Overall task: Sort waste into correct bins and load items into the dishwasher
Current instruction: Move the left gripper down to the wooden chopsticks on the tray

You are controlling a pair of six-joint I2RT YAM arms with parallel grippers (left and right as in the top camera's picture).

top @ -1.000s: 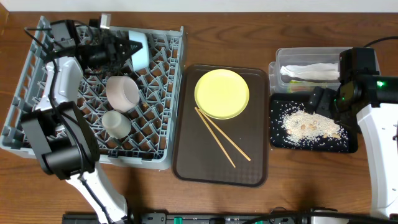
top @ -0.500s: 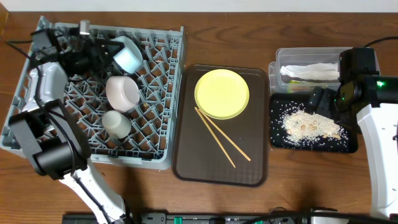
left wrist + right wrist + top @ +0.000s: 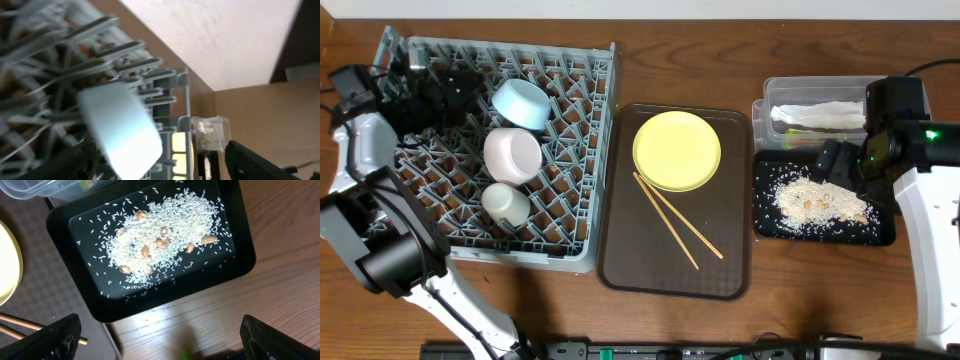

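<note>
The light blue bowl (image 3: 521, 103) lies tilted on the pegs of the grey dishwasher rack (image 3: 582, 150), free of my left gripper (image 3: 463, 95), which stands open just left of it. In the left wrist view the bowl (image 3: 122, 125) fills the space ahead of that gripper (image 3: 160, 150). The white bowl (image 3: 513, 156) and small white cup (image 3: 506, 202) sit in the rack too. On the brown serving tray (image 3: 620, 250) rest the yellow plate (image 3: 677, 150) and chopsticks (image 3: 677, 220). My right gripper (image 3: 840, 160) hangs open over the black tray (image 3: 235, 270) of rice scraps (image 3: 160, 235).
The clear tub (image 3: 820, 92) behind the black tray (image 3: 880, 235) holds the white napkin (image 3: 817, 114) with a bit of green wrapper under it. Chopstick tips (image 3: 30, 322) and the plate's edge (image 3: 7, 265) show in the right wrist view. Bare wood lies along the table's front.
My left gripper has opened, let go of the light blue bowl and drawn back to the left. The bowl now rests in the rack. The right arm has not moved.
</note>
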